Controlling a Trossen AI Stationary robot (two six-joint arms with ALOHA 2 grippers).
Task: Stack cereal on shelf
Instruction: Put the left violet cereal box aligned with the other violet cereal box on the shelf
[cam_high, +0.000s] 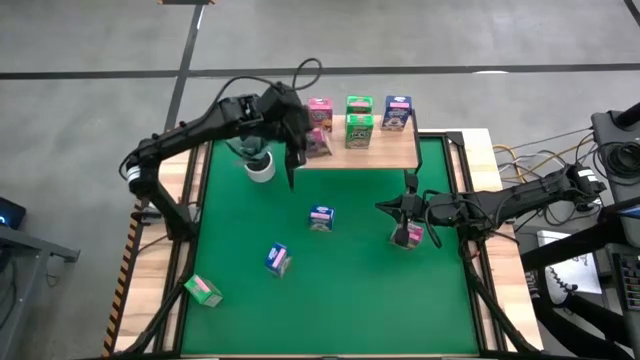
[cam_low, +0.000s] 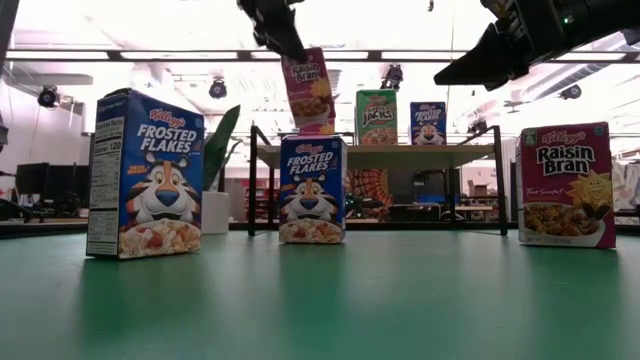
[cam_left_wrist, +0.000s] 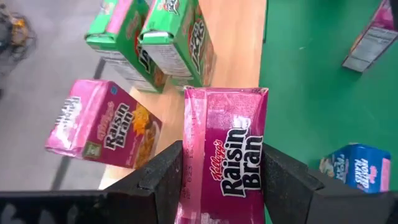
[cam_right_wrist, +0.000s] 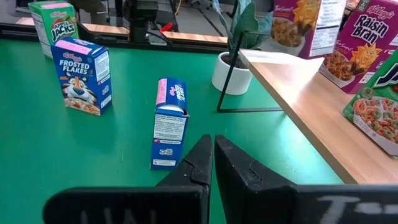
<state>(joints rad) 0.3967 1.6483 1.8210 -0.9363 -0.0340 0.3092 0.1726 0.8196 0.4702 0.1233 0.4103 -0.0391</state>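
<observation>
Nearest the table's front edge: green Apple Jacks box (cam_high: 203, 290) standing upright on the green mat (cam_high: 350, 300), near the front-left corner. Further in, two blue Frosted Flakes boxes standing upright and apart on the mat: one left of centre (cam_high: 277, 259), one nearer the middle (cam_high: 321, 218).

Right side of mat: pink Raisin Bran box (cam_high: 408, 236) upright, just beside the right gripper (cam_high: 390, 207). Right gripper fingers pressed together, nothing between them, hanging above the mat and clear of that box.

Behind, at the mat's back edge: shelf (cam_high: 390, 155), pale wood top on thin black legs. White pot with a plant (cam_high: 260, 165) beside its left end.

Left gripper (cam_left_wrist: 221, 186) raised over the shelf's left end, clamped on a pink Raisin Bran carton (cam_left_wrist: 225, 155), one finger on each narrow side; carton tilted, held above the board, not resting on it.

On the shelf, toward the far edge: another pink Raisin Bran (cam_high: 320, 108), two green Apple Jacks together (cam_high: 359, 120), one blue Frosted Flakes (cam_high: 397, 112) at the right.
</observation>
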